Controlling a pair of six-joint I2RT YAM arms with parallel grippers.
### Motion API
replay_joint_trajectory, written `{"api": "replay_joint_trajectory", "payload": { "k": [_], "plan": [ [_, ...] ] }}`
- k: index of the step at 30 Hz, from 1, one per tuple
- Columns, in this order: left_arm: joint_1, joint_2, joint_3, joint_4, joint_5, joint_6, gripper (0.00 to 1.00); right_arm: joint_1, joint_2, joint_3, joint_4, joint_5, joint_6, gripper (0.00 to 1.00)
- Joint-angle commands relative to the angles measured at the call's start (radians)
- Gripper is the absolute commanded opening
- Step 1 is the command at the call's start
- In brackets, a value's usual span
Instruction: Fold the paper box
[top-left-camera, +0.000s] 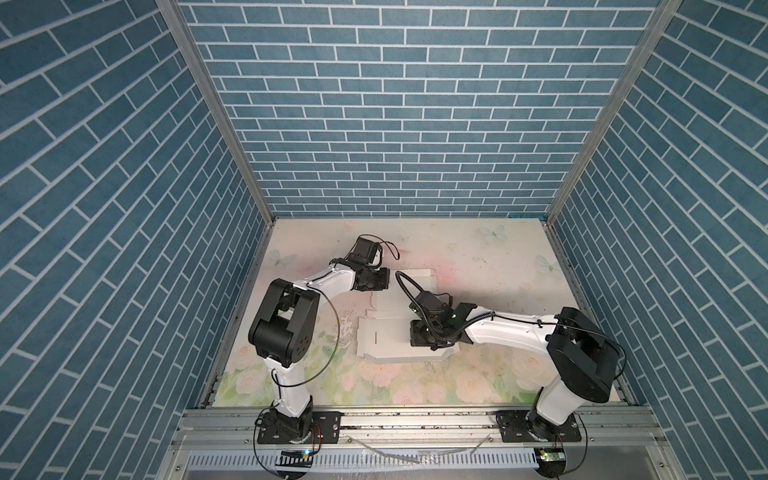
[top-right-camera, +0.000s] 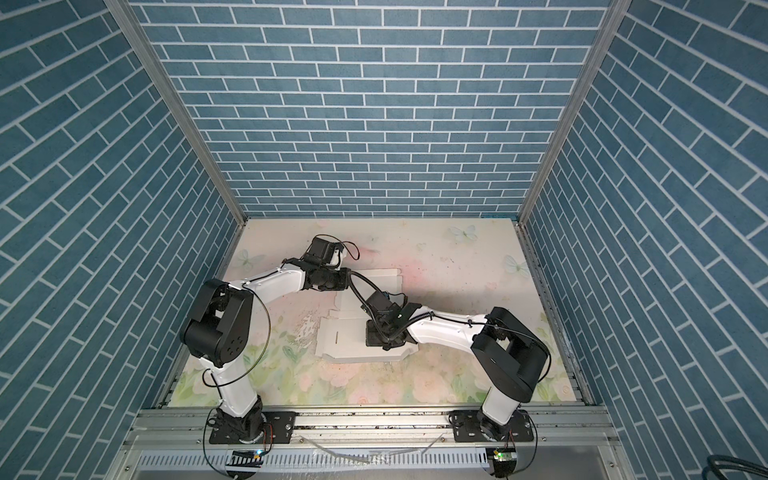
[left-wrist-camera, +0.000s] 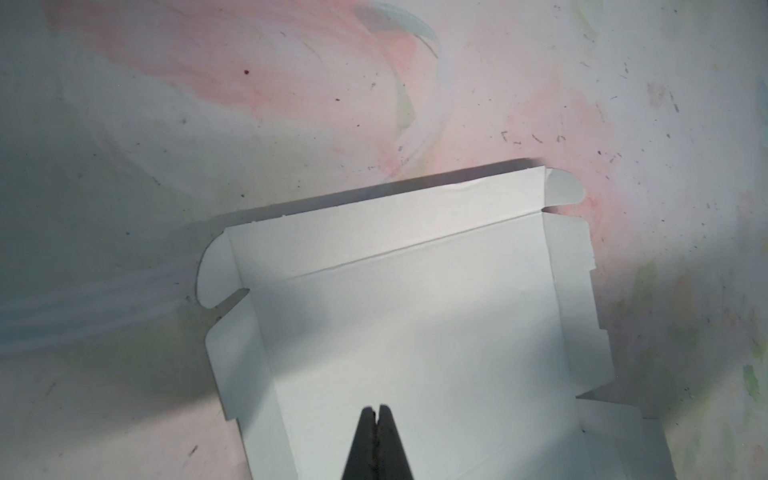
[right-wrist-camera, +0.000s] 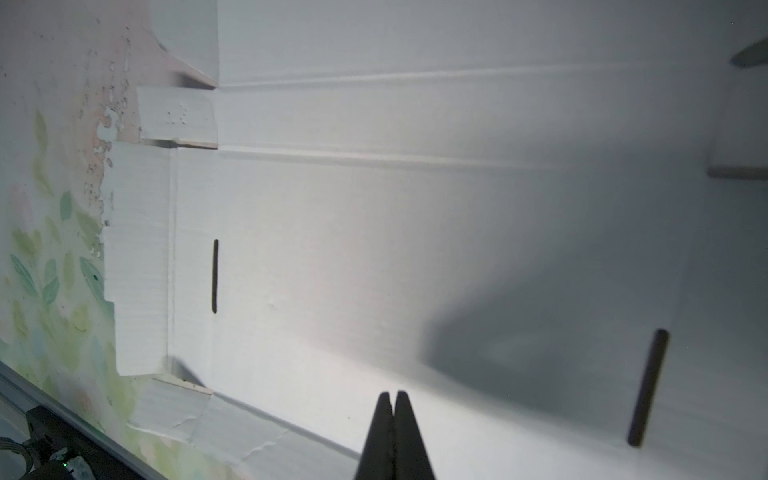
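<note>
Right gripper (right-wrist-camera: 393, 395) and left gripper (left-wrist-camera: 378, 409), clenched empty, over flat white cardboard paper box (top-left-camera: 390, 332); light, springy, so I'd pinch flap edges.

Here's the counter (top-left-camera: 490, 266), a pastel print of flowers and butterflies, with one worn patch (top-left-camera: 348, 320) where the print is flaking. The paper box (top-left-camera: 390, 345) lies mid-counter, opened out nearly flat, its left edge just beside that worn patch.
</note>
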Motion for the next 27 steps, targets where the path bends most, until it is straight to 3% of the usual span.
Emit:
{"api": "replay_joint_trajectory", "payload": {
  "k": [1, 13, 27],
  "plan": [
    [-0.005, 0.002, -0.035, 0.033, -0.067, -0.024, 0.00, 0.003, 0.024, 0.020, -0.002, -0.016, 0.043, 0.00],
    [-0.004, -0.027, -0.154, 0.073, -0.177, -0.098, 0.00, -0.052, 0.078, -0.015, -0.016, -0.052, 0.034, 0.00],
    [-0.026, -0.112, -0.279, 0.051, -0.257, -0.218, 0.00, -0.189, 0.117, 0.009, -0.097, -0.051, -0.086, 0.00]
  ]
}}
